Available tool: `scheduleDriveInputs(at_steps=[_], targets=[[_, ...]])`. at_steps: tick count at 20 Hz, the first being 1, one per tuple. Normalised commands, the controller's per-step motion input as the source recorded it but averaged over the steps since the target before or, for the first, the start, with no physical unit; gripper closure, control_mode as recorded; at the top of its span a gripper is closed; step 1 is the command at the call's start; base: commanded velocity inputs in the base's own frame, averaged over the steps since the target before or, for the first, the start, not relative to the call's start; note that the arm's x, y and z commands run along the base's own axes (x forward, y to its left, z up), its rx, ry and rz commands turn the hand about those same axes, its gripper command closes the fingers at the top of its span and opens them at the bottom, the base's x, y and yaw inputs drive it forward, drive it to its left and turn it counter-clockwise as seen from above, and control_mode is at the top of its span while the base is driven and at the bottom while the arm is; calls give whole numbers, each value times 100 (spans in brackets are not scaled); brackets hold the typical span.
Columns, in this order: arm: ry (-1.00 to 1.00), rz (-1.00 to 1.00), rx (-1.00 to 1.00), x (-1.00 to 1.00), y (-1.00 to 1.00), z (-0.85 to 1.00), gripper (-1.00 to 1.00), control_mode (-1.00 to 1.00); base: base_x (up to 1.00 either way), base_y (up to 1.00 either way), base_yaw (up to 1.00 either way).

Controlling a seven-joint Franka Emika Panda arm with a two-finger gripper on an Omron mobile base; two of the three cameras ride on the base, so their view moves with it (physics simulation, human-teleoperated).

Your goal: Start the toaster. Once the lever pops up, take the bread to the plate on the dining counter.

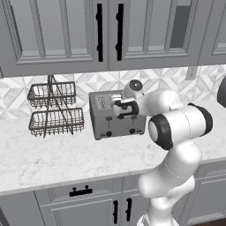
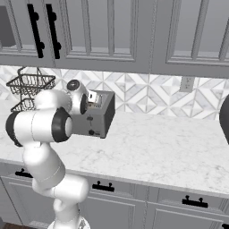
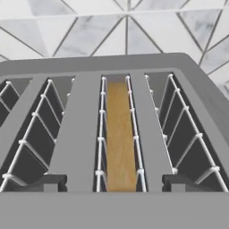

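Grey cabinets and a patterned tile wall are standing behind the white marble tabletop (image 1: 53, 154), and going from left to right along it, a two-tier black wire basket (image 1: 56, 109) is sitting first, well apart from the edge, then the toaster (image 1: 115, 115) is standing just beside it with its levers and knobs facing forward. The arm is reaching over the top of the toaster, and the claw (image 3: 114, 183) is hanging directly above the slots, its two dark tips standing on both sides of the middle slot. The bread (image 3: 120, 138) is sitting deep inside this slot, between the wire guides, and only its tan top edge is showing. The claw is standing wide open and is holding nothing; the fingers are not touching the bread yet. I am judging that the grasp is about to begin, and here some risks are appearing: if the tips are descending a little off centre, they may be catching the wire guides or the slot wall instead of the slice; if they are closing too high on the thin edge, the bread may be slipping back down or tilting while it is being lifted out.
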Motion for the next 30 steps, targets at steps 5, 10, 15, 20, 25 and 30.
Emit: scheduleDriveInputs(at_steps=[5,10,15,20,25,30], targets=[[0,0,0,8,0,-12,100,-100,0,0,0],[0,0,0,7,0,-10,100,-100,0,0,0],[-16,3,0,-42,0,15,100,-100,0,0,0],[-42,5,-6,-48,0,36,100,-100,0,0,0],[-26,4,-2,-24,2,69,100,-100,0,0,0],[-1,5,-4,-27,15,75,100,-100,0,0,0]])
